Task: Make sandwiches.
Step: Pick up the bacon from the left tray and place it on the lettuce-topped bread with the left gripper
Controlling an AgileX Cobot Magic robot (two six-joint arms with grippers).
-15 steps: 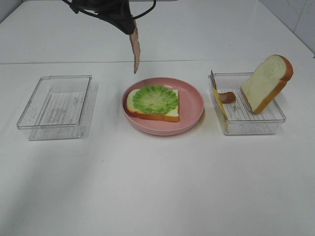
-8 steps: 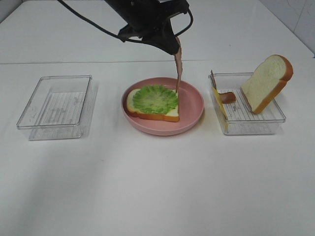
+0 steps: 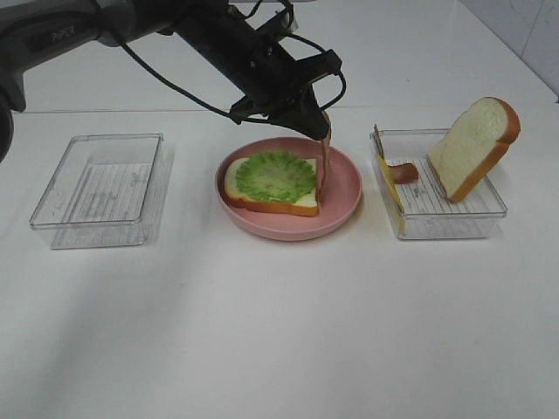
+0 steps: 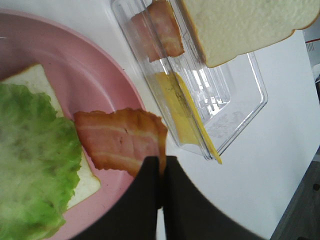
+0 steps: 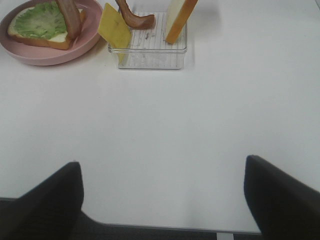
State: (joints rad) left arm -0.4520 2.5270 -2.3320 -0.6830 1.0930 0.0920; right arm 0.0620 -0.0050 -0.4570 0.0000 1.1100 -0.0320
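Note:
A bread slice topped with green lettuce (image 3: 272, 179) lies on the pink plate (image 3: 345, 188). My left gripper (image 3: 321, 133) reaches in from the far left and is shut on a bacon strip (image 3: 325, 159), which hangs down over the plate's right side beside the lettuce. In the left wrist view the strip (image 4: 122, 140) sits pinched in the gripper (image 4: 161, 167) next to the lettuce (image 4: 35, 160). The right tray (image 3: 454, 209) holds a leaning bread slice (image 3: 476, 144), another bacon strip (image 3: 403, 172) and yellow cheese (image 3: 390, 188). My right gripper (image 5: 162, 195) stands open over bare table, empty.
An empty clear tray (image 3: 100, 188) stands left of the plate. The left arm and its cable stretch across the far side above the plate. In the right wrist view the plate (image 5: 50, 56) and the right tray (image 5: 150, 50) lie far ahead.
The left arm has come down and to the right with the bacon strip, from high over the far side to the plate's right edge. The right gripper has not moved.

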